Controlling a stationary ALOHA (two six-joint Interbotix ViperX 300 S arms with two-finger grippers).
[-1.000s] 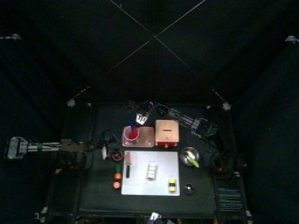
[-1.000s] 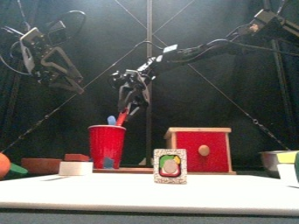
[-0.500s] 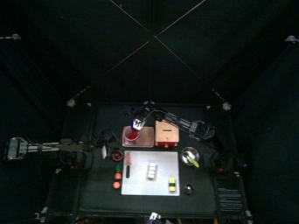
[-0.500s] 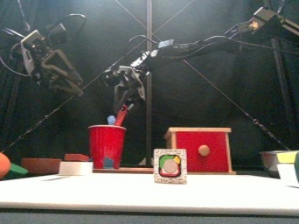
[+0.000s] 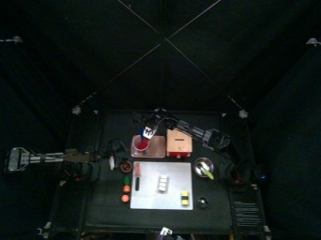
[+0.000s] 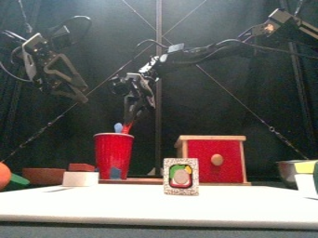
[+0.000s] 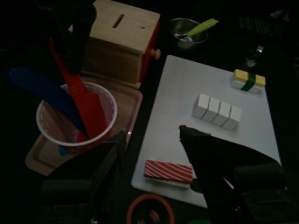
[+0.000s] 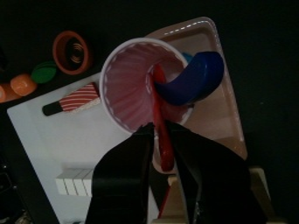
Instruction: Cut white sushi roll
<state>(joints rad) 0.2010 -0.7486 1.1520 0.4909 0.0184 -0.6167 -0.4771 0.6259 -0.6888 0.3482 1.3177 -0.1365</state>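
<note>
White sushi roll [image 7: 219, 111]: short white plastic-looking toy of joined segments, lying flat on the white rectangular cutting board [image 7: 263, 122]. Probably light and stiff, likely slides on the smooth board; segment seams are where a blade should go, and it needs steadying at one end.

Right gripper [image 8: 159, 133] hangs above the red plastic cup [image 8: 132, 80], jaws narrow around the red handle of a knife-like utensil [image 8: 163, 131] standing in it; looks gripped. Roll is well apart from these jaws, off to the side on the board [image 8: 77, 185].

Left gripper [image 7: 152, 157] hovers aside, jaws wide and holding nothing; roll lies ahead of them, well away and untouched.
</note>
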